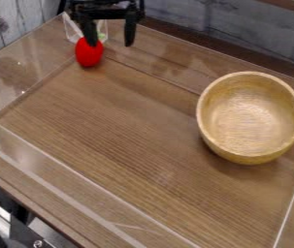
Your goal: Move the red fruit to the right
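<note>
The pincer (103, 37), fingers spread wide and holding nothing, hangs over the table's (136, 145) far left corner. The red fruit (89, 52) sits just below, across from the wooden bowl (251, 116).

We see an evenly bright scene under soft light. Pale glare streaks across the glossy wooden tabletop (123, 145) near its far edge, and the clear plastic wall (58, 208) catches white highlights. The frame is small and coarse, and the dark gripper (104, 37) looks slightly smeared.
</note>
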Motion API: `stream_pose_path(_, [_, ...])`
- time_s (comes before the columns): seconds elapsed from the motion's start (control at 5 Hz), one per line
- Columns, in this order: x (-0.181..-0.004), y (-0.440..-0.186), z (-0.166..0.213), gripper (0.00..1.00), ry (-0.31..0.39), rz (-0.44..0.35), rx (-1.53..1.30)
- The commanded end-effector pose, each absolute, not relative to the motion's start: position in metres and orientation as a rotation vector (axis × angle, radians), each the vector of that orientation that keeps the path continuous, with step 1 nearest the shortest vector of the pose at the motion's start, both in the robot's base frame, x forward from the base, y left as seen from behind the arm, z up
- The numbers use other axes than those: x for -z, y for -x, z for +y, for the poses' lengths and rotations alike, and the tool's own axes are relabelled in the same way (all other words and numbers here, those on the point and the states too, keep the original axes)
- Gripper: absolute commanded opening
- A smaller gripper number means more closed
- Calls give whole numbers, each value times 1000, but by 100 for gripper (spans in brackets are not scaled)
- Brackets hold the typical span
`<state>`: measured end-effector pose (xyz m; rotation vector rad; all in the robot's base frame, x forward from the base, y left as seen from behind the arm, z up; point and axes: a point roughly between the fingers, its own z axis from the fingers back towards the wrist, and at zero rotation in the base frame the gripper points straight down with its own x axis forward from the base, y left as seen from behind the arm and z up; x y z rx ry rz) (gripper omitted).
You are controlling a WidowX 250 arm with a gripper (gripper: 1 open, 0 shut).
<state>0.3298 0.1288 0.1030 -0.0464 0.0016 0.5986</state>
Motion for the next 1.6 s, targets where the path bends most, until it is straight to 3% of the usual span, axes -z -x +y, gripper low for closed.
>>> stream_pose_path(0.0, [-116,-349,155,100,39,-105,-674])
stream_pose_path(0.2, [-109,-358,176,100,42,-134,-733])
stream_pose_path(0.6, [-130,-355,194,100,51,-179,-806])
stream_pose_path(1.4, [-118,-358,206,100,47,-232,-663])
